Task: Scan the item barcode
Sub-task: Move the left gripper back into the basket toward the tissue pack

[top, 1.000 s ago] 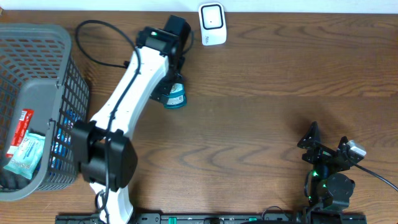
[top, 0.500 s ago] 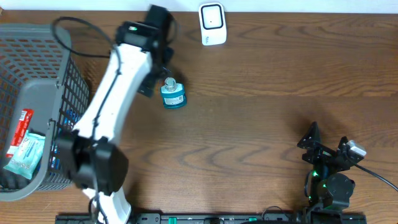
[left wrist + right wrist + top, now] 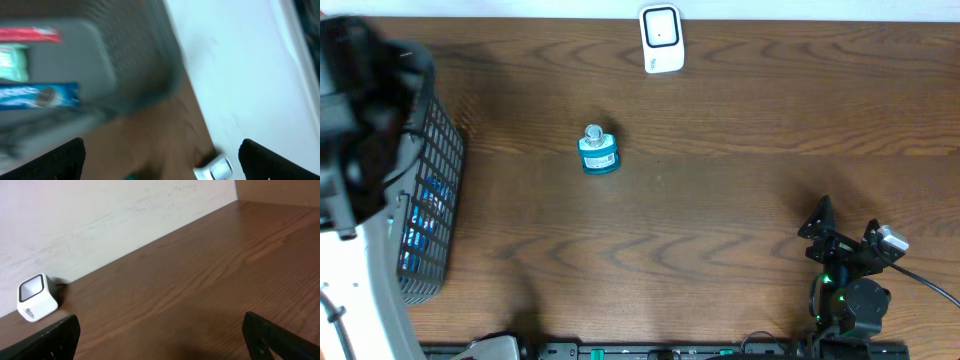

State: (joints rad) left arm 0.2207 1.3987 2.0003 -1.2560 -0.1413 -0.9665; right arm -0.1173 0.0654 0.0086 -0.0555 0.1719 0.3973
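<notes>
A small teal bottle (image 3: 598, 151) with a silver cap stands alone on the wooden table, below and left of the white barcode scanner (image 3: 661, 38). My left arm (image 3: 355, 130) is a big blurred shape over the grey basket (image 3: 432, 170) at the left edge. In the left wrist view my left gripper (image 3: 160, 162) is open and empty above the basket's rim, with the scanner (image 3: 215, 169) low in view. My right gripper (image 3: 845, 243) rests open and empty at the front right. The right wrist view shows it (image 3: 160, 335) facing bare table and the wall, with the scanner (image 3: 36, 298) off at the left.
Inside the basket (image 3: 95, 55) lie a blue cookie pack (image 3: 40, 96), a red pack (image 3: 27, 34) and a pale green pack (image 3: 12, 62). A white wall runs along the table's far edge (image 3: 125, 215).
My left gripper has left the teal bottle standing on the table and swung left, up over the basket. The right arm has stayed still.
</notes>
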